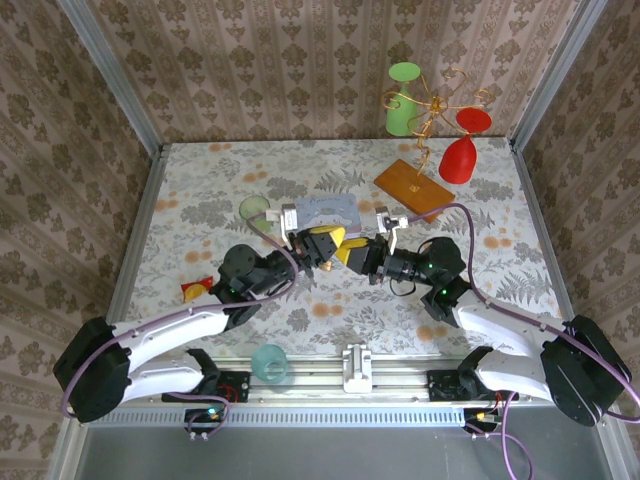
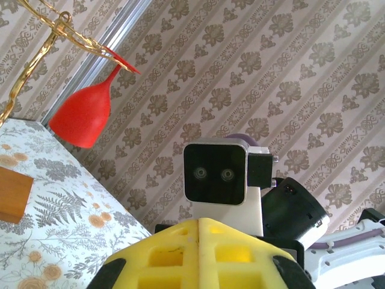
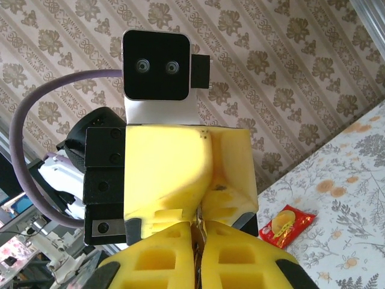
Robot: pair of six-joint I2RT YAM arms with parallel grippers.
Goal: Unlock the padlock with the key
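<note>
- The table carries both my arms, which reach in to its middle.
- My left end effector and right end effector face each other nose to nose along one line. Their tips are touching or just apart, so neither arm is nearer.
- Both are pressed together, and I cannot tell what either one pinches.
- The padlock and key are too small to make out. I judge they sit hidden at that meeting point, just ahead of my right fingertips.
</note>
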